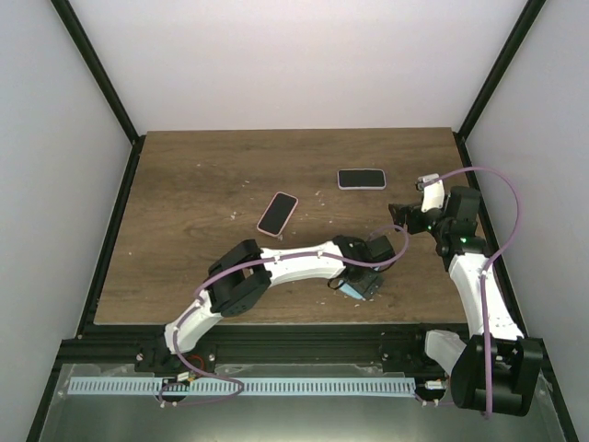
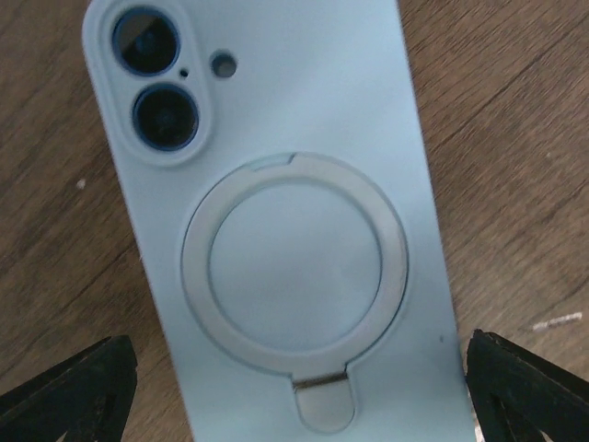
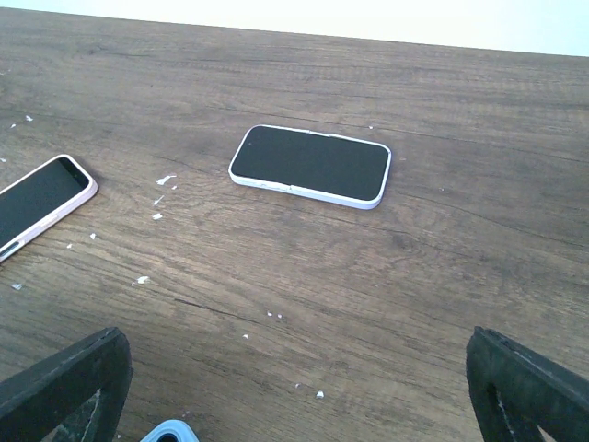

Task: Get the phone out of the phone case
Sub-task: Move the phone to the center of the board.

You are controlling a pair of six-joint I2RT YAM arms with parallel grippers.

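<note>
A light blue phone case (image 2: 294,230) lies back up on the wooden table, with a round ring stand and the phone's two camera lenses (image 2: 156,87) showing through its cutout. In the top view the case (image 1: 352,287) sits near the front edge, mostly under my left gripper (image 1: 361,276). My left gripper (image 2: 294,391) is open just above it, one finger on each side of the case's lower end. My right gripper (image 1: 402,215) is open and empty, above bare table to the right of the case; in the right wrist view it (image 3: 299,391) sees a corner of the blue case (image 3: 170,431).
A phone in a white case (image 1: 361,179) lies face up at the back right, also in the right wrist view (image 3: 310,166). A phone in a pink case (image 1: 277,214) lies face up at mid table, also in the right wrist view (image 3: 41,198). Small white crumbs dot the wood.
</note>
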